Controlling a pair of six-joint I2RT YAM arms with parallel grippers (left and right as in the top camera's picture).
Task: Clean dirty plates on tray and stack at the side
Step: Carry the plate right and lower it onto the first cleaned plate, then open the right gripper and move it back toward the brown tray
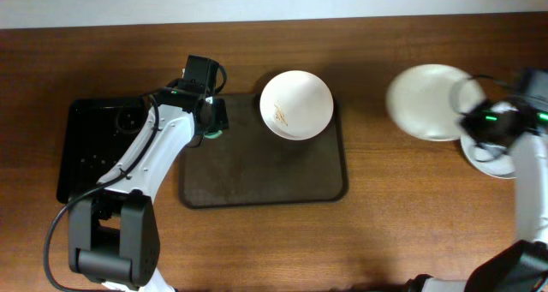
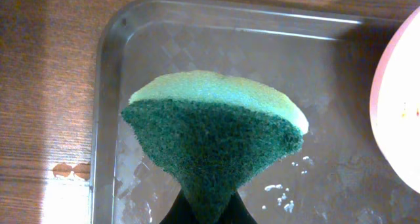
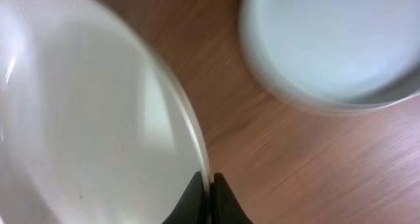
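wood-grain surface carries the dark brown tray in the middle. one smeared plate sits in the tray's far right corner, waiting for a wipe, i judge. right of the tray and off it, the right claw pinches a clean-looking plate by its rim, probably to stack it on the side plate at the right edge. the left claw squeezes a green sponge over the tray's far left corner, scrub face out, ready. overhead hides both grips; the wrist views show them. the right wrist view is blurred, so i cannot tell about smears there.
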